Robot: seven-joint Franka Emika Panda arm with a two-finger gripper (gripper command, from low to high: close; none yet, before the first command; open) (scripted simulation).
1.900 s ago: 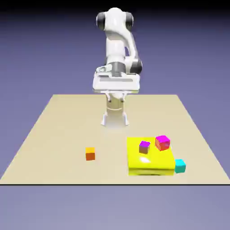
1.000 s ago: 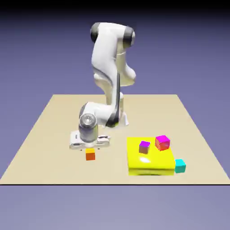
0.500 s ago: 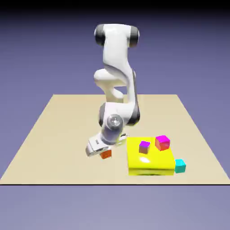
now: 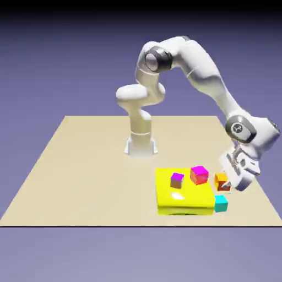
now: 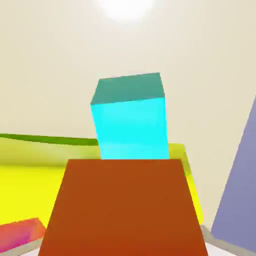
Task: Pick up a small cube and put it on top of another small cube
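Observation:
My gripper [image 4: 224,184] is shut on the small orange cube [image 4: 221,179] and holds it in the air at the exterior view's right, just above the small teal cube [image 4: 221,203]. The teal cube rests on the table against the right front corner of the yellow block [image 4: 183,193]. In the hand view the orange cube [image 5: 122,207] fills the lower middle and hides the fingertips. Beyond it stands the teal cube [image 5: 131,117], with a gap between the two.
A purple-topped cube [image 4: 177,180] and a bigger magenta-red cube [image 4: 199,174] sit on the yellow block. That block [image 5: 30,165] shows at the hand view's left, with a corner of the magenta-red cube [image 5: 20,234]. The table's right edge [image 4: 254,176] runs close by.
The gripper closed on the orange cube at the exterior view's left, lifted it, and carried it across to the right, over the teal cube. The other cubes have not moved.

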